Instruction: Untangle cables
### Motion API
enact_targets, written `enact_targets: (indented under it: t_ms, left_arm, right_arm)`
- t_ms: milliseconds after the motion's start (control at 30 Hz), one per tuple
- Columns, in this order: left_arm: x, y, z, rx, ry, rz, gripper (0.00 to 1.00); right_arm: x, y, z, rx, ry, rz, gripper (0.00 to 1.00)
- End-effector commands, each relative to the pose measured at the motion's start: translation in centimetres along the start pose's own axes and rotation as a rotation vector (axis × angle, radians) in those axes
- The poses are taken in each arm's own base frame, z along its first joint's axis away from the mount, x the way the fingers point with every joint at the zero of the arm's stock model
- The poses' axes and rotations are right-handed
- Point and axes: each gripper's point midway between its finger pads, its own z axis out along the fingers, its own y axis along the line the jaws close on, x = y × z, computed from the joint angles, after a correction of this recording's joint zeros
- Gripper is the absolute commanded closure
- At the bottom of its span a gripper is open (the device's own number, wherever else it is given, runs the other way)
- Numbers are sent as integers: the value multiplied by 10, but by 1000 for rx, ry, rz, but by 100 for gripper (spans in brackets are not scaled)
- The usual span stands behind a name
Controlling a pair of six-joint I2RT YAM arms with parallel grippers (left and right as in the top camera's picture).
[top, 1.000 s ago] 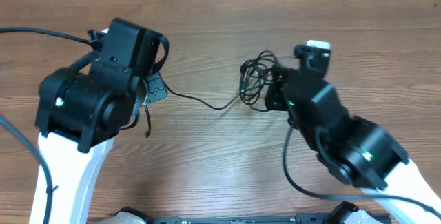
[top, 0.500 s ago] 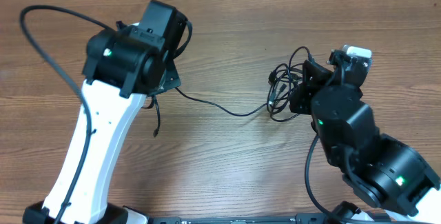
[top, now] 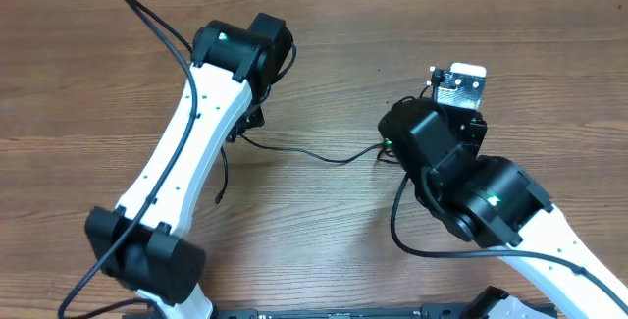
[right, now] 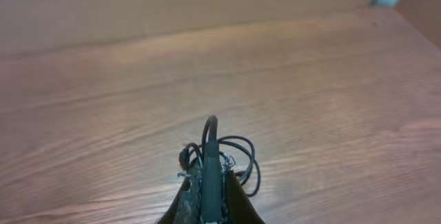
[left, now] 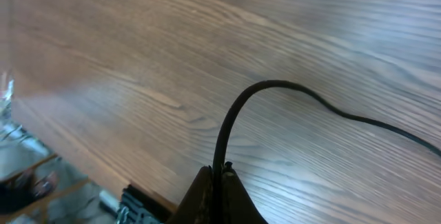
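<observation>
Wood-grain counter [top: 324, 231] carries the cables [top: 314, 154], with 1 strand sagging between the 2 arms. The left arm [top: 186, 152] stretches far forward, the left tool [left: 219, 177] pinched on that strand. The folded right arm [top: 471, 191] hides the bundle from above. The right tool [right: 209, 179] is clamped on its loops.

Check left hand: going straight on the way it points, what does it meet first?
Beyond the cable that the left hand is shut on, which arches ahead, probably only the wooden table; depth is hard to judge.
</observation>
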Motion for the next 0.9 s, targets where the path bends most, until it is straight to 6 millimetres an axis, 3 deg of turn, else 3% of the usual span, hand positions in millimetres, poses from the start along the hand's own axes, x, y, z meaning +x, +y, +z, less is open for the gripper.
enact_targets:
  t_ms: [0,233,333,433,500,600,667,867]
  left_arm:
    - [-9,10,15,-74,5,-43,96]
    - [-5,9,22,-35,72,-34,95]
    - [-1,5,21,-3,97,17,86]
    - [6,-3,20,48,133,70,67]
    - [8,-9,19,81,148,96,59]
    - [11,-20,18,146,167,141,21]
    - [13,-28,16,191,176,165,18]
    - [13,-43,0,314,182,186,14]
  right_arm:
    - [-16,-7,-4,34,-50,98,96]
    - [-3,-11,10,-10,74,157,90]
    - [3,-18,22,-44,161,216,84]
    - [8,-22,30,-89,243,273,53]
    - [12,-21,33,-128,289,282,41]
    - [17,-20,37,-173,339,240,20]
    - [21,-25,42,-152,361,236,9]
    - [43,-22,56,-128,462,217,0]
